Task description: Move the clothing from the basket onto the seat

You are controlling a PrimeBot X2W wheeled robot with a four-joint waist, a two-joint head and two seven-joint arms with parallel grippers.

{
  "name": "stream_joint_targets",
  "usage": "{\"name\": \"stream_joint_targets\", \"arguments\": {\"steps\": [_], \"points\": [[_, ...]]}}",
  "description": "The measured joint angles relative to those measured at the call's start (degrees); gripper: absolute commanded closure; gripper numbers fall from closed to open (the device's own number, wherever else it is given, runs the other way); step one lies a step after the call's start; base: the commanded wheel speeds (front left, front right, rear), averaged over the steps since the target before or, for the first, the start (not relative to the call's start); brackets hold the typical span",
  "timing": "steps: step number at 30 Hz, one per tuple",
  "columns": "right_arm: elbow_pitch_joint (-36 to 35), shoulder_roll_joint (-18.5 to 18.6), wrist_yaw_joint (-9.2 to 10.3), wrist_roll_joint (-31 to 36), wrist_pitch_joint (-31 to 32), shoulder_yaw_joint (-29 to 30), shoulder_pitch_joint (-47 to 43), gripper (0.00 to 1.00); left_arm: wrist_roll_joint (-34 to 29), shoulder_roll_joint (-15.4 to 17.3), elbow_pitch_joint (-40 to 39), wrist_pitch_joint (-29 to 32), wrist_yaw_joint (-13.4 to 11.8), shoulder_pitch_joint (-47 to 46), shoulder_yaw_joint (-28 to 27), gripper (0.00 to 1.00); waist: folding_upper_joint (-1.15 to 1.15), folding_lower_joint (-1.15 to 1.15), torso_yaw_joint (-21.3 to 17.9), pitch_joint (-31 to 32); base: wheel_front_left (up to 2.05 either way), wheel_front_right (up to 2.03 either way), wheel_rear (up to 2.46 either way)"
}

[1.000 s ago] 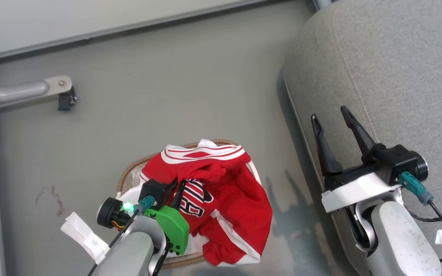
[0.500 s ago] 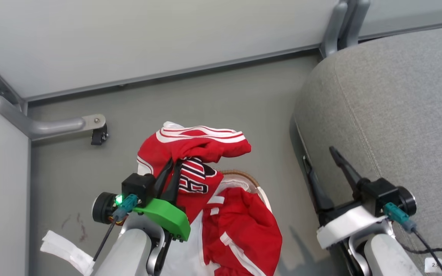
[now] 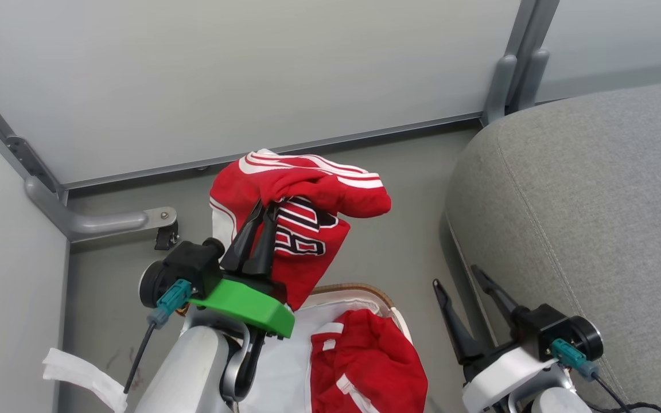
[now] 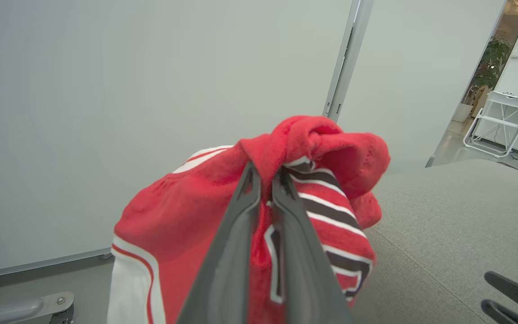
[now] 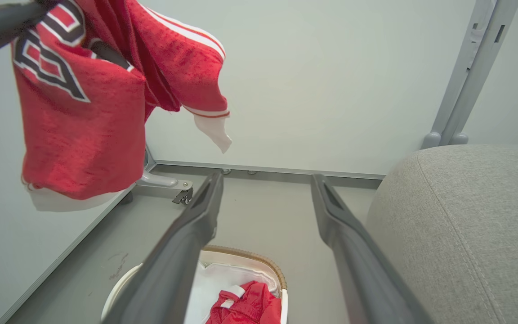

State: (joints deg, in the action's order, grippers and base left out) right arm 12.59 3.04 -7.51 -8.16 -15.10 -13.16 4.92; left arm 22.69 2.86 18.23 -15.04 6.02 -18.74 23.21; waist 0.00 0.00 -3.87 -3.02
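The left gripper is clamping its two dark fingers tight on a fold of the red jersey, the one with black-and-white numerals. In the left wrist view the fingertips are pinching the cloth near its bunched top, and the jersey is draping down on both sides of the left gripper, its white-striped trim falling to the gripper's left. The jersey is hanging free in the air, clear of the basket, which is sitting on the floor below this gripper and a little to its right.

A second red garment is lying inside the basket on the white liner, below the left gripper's wrist.

The right gripper is holding its fingers spread wide with nothing between them. It is hovering just beside the rounded front edge of the seat, which is lying to its right. From the right wrist view, the basket is sitting below the right gripper, the second garment showing between the fingers, while the jersey is dangling up and to this gripper's left. The seat is carrying no clothing where it shows.
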Motion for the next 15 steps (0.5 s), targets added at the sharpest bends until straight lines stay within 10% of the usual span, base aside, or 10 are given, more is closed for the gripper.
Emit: {"name": "stream_joint_targets", "arguments": {"steps": [15], "points": [[6.94,4.61,-0.01,-11.17,0.0,-22.59,9.78,0.0,3.9,-0.04,-3.12,0.0,-0.24,-0.16,7.59,1.0,0.0,0.0,3.23,-0.57,0.0,0.0,0.0]]}}
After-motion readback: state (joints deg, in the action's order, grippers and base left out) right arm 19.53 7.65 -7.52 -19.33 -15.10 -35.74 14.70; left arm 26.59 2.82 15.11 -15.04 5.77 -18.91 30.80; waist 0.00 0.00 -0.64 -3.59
